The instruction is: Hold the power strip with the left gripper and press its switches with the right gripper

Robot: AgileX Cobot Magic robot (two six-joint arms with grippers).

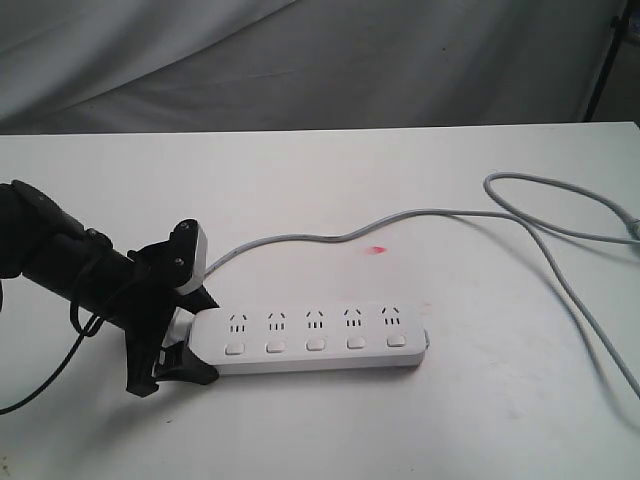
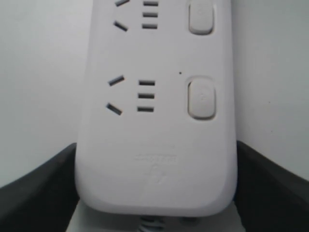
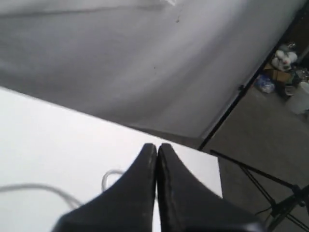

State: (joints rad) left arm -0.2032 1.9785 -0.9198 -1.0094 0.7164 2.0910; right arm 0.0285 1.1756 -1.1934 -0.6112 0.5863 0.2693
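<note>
My left fingers (image 2: 38, 198) are clamped on the cord end of the power strip (image 1: 295, 334), one against each long side. It lies flat on the white counter (image 1: 480, 420), its switches (image 1: 315, 346) facing up. My right fingers (image 3: 140, 183) are pressed together above the counter, away from the strip

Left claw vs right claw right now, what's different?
Left claw stands wide, clamped across the strip; right claw is shut, tips together. Left claw is at the strip's end; right claw is empty, off the strip. Both are black and two-fingered.
</note>
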